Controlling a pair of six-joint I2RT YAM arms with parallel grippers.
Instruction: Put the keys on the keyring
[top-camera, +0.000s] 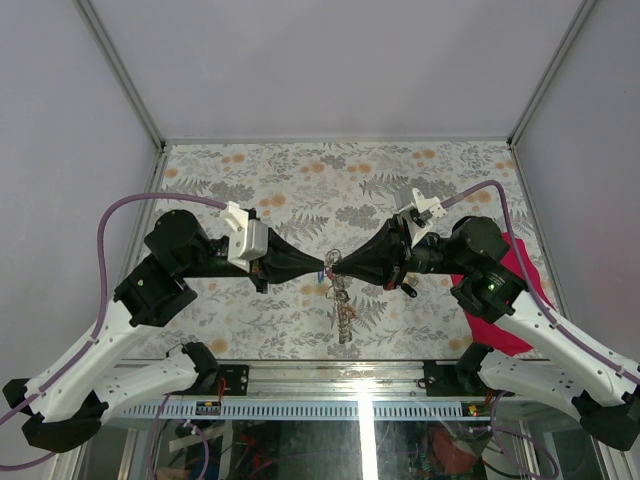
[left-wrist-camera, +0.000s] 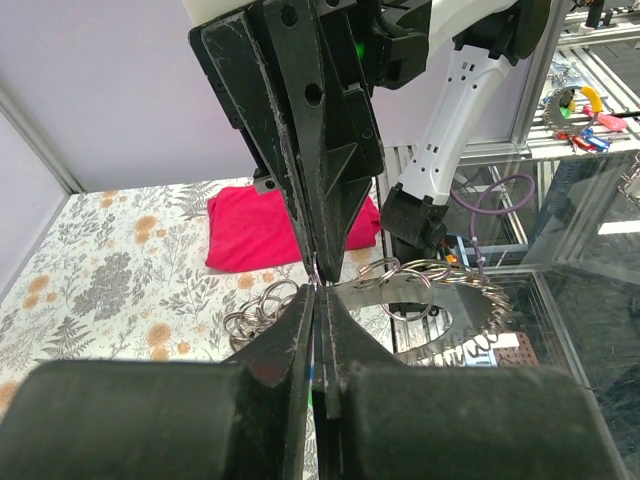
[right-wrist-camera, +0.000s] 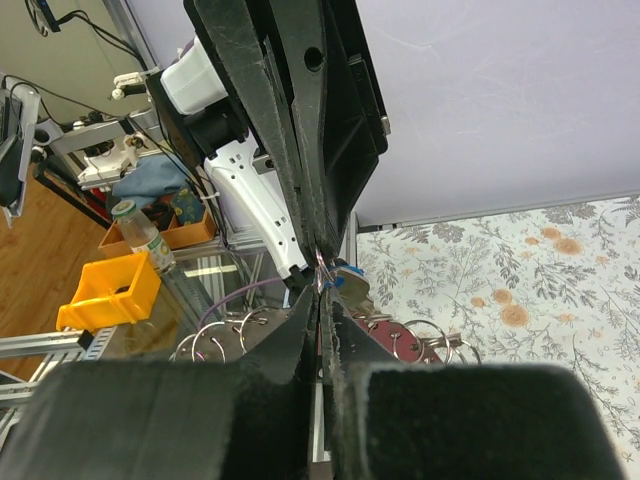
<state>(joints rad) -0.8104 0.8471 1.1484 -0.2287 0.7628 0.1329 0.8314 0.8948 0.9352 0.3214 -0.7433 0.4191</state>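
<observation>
Both clenched, left gripper (top-camera: 320, 265) and right gripper (top-camera: 337, 267) meet tip-to-tip above the desk (top-camera: 250, 180), keyring (top-camera: 331, 275) between them, chain (top-camera: 343, 315) dangling (blue key (right-wrist-camera: 347, 281) right there), so one slight twist could slip the ring free.

Middle barred, far side open.
Blocked midway over the counter (top-camera: 330, 180) by left pincer (top-camera: 322, 265) and right pincer (top-camera: 333, 266), closed tip to tip, keyring (top-camera: 343, 310) chain trailing below toward the near edge. Free over the far floral stretch. Hemmed by side walls (top-camera: 60, 150); crimson cloth (top-camera: 528, 265) by the right edge.
</observation>
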